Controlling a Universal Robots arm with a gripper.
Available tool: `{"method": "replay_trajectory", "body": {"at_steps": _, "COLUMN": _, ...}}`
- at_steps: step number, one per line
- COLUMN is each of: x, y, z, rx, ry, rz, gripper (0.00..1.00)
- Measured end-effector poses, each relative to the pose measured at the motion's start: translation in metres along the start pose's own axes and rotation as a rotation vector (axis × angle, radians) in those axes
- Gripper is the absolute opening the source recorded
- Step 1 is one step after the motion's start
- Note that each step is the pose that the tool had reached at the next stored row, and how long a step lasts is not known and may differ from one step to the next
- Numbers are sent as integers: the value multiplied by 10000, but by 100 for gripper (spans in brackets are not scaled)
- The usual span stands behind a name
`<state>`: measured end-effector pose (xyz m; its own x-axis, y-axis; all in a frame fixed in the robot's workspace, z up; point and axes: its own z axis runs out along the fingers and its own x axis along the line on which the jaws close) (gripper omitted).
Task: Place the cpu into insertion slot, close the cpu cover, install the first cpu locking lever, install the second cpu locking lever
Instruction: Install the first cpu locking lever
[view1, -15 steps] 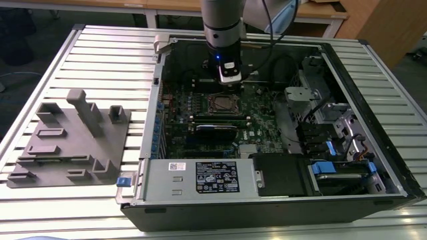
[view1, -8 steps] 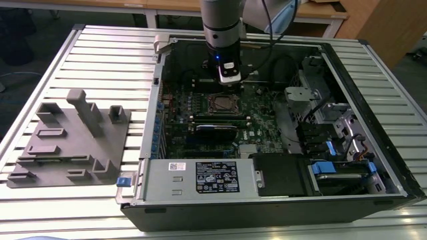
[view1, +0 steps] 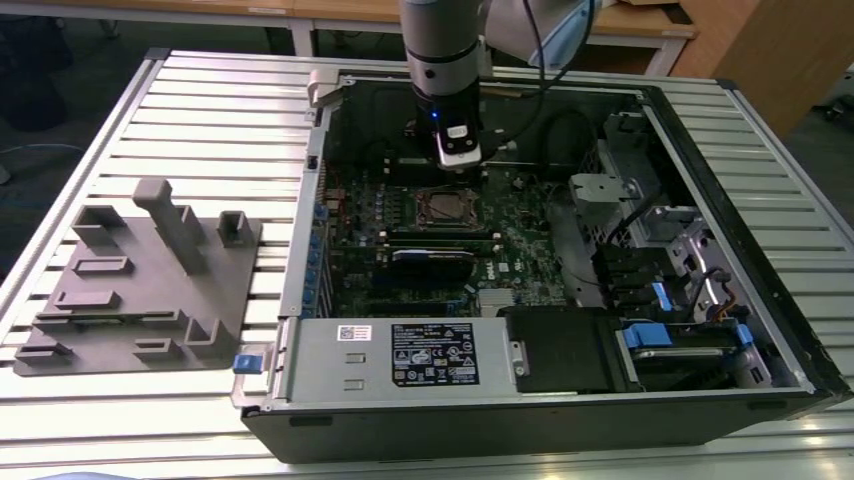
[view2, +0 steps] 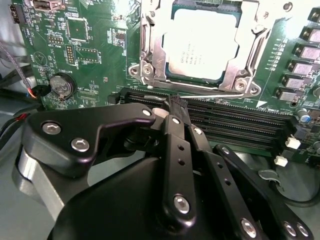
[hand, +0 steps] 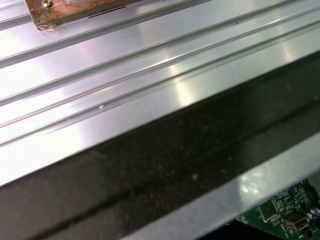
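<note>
the cpu (view2: 202, 45) is judged light, rigid and fragile, with a smooth top; it is best gripped by its edges only. it is a flat, pale silver-grey square with faint print, seated in the insertion slot (view1: 419, 208) near the middle of the green motherboard (view2: 85, 60), framed by the silver cpu cover (view2: 150, 55). the pincer (view2: 178, 103) is closed on nothing, its tips just beside a thin wire lever (view2: 210, 93) at the cover's edge.

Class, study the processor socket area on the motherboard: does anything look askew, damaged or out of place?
Nothing stands out. The cpu lies flat and square inside the window of the cpu cover, which sits down around its edges. No damage shows.
</note>
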<state>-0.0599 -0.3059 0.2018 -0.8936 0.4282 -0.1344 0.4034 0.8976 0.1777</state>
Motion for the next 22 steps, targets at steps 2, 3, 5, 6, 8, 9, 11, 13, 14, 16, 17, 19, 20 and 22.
{"method": "replay_trajectory", "body": {"at_steps": 2, "x": 0, "y": 0, "z": 1, "rx": -1, "ry": -5, "rz": -1, "gripper": 11}}
{"method": "replay_trajectory", "body": {"at_steps": 3, "x": 0, "y": 0, "z": 1, "rx": -1, "ry": -6, "rz": -2, "gripper": 11}}
{"method": "replay_trajectory", "body": {"at_steps": 5, "x": 0, "y": 0, "z": 1, "rx": -3, "ry": -7, "rz": -1, "gripper": 11}}
{"method": "replay_trajectory", "body": {"at_steps": 6, "x": 0, "y": -2, "z": 2, "rx": -6, "ry": -8, "rz": 0, "gripper": 11}}
{"method": "replay_trajectory", "body": {"at_steps": 8, "x": -7, "y": -16, "z": 0, "rx": -5, "ry": -7, "rz": 0, "gripper": 11}}
{"method": "replay_trajectory", "body": {"at_steps": 9, "x": -11, "y": -25, "z": 0, "rx": -5, "ry": -7, "rz": -1, "gripper": 11}}
{"method": "replay_trajectory", "body": {"at_steps": 11, "x": -19, "y": -42, "z": -1, "rx": -4, "ry": -7, "rz": -1, "gripper": 11}}
{"method": "replay_trajectory", "body": {"at_steps": 13, "x": -23, "y": -52, "z": 3, "rx": -3, "ry": -11, "rz": -2, "gripper": 11}}
{"method": "replay_trajectory", "body": {"at_steps": 14, "x": -23, "y": -55, "z": 6, "rx": -5, "ry": -15, "rz": -2, "gripper": 11}}
{"method": "replay_trajectory", "body": {"at_steps": 16, "x": -23, "y": -56, "z": 11, "rx": 2, "ry": -21, "rz": -4, "gripper": 11}}
{"method": "replay_trajectory", "body": {"at_steps": 17, "x": -22, "y": -55, "z": 12, "rx": 0, "ry": -22, "rz": -3, "gripper": 11}}
{"method": "replay_trajectory", "body": {"at_steps": 19, "x": -17, "y": -45, "z": 14, "rx": 3, "ry": -28, "rz": 24, "gripper": 11}}
{"method": "replay_trajectory", "body": {"at_steps": 20, "x": -11, "y": -33, "z": 15, "rx": 10, "ry": -33, "rz": 44, "gripper": 11}}
{"method": "replay_trajectory", "body": {"at_steps": 22, "x": 5, "y": 2, "z": 19, "rx": 31, "ry": -46, "rz": 70, "gripper": 11}}
